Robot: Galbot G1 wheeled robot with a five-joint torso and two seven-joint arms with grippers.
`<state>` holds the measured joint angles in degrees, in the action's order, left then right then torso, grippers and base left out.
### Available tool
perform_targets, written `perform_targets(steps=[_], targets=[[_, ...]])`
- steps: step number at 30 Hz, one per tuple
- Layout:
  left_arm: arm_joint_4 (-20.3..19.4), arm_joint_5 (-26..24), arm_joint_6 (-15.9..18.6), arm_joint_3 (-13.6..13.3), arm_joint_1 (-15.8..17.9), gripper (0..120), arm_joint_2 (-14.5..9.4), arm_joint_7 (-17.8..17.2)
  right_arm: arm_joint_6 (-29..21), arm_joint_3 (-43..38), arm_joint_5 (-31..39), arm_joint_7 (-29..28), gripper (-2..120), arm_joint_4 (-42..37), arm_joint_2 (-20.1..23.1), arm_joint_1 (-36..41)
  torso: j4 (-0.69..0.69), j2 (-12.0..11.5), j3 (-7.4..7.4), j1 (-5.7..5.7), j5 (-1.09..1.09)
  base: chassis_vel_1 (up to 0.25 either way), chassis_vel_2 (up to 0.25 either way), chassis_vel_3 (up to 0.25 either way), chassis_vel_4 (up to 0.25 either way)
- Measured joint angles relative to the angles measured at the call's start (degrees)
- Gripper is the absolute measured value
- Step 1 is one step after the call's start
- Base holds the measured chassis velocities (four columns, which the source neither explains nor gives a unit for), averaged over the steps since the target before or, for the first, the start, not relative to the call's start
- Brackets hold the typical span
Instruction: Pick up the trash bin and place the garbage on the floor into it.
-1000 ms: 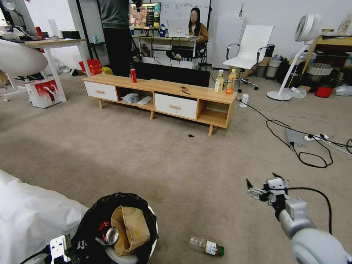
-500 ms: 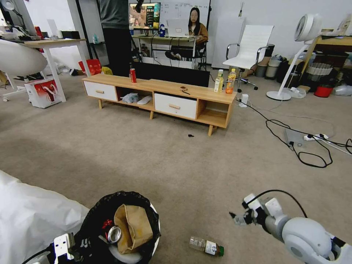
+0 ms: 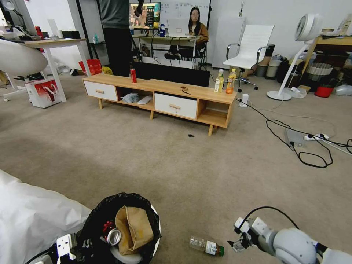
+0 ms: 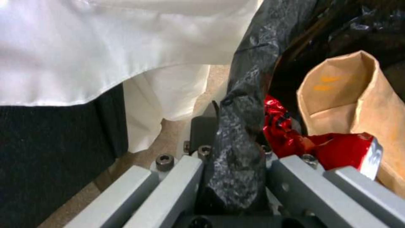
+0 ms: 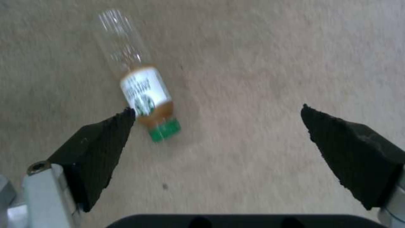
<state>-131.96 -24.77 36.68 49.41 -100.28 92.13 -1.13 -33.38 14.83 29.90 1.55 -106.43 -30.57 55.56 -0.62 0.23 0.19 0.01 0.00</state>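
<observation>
The trash bin [image 3: 93, 220], white with a black bag over its rim, hangs at the lower left of the head view. My left gripper [image 3: 75, 247] is shut on its bagged rim [image 4: 236, 152]. Inside lie a tan paper bag [image 3: 134, 229], a crushed red can [image 3: 113, 235] and red wrapper [image 4: 280, 126]. A small clear green-capped bottle [image 3: 206, 246] lies on the carpet right of the bin. My right gripper [image 3: 236, 245] hovers low just right of that bottle, open; in the right wrist view the bottle [image 5: 141, 91] lies beside one black fingertip [image 5: 107, 136].
A white cloth [image 3: 33, 216] covers the lower left. A long wooden TV cabinet [image 3: 161, 95] stands ahead with an upright red can [image 3: 133, 75] and two tall drink bottles [image 3: 225, 81]. Black cables and a power strip [image 3: 311, 146] lie on the carpet at right.
My right arm has swung down and toward me, bringing its open gripper close to the bottle on the floor. The bin and left gripper stay nearly still.
</observation>
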Motion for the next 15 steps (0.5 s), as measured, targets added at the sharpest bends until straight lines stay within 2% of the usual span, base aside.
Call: perform_targets(steps=[8,15], targets=[[2.3,0.4,0.0,-0.5,2.0,1,0.0,0.1,3.5,3.0,-0.6,-3.6,100,3.4,-2.9,-1.1,0.00,0.0,0.00,0.00,0.00,0.000,0.000,0.000,0.000],[3.2,0.5,0.0,-0.7,2.7,1,0.0,0.2,4.4,4.9,-0.8,-4.4,100,6.4,-5.5,-1.7,0.00,0.0,0.00,0.00,-0.01,0.000,0.000,0.000,0.000]])
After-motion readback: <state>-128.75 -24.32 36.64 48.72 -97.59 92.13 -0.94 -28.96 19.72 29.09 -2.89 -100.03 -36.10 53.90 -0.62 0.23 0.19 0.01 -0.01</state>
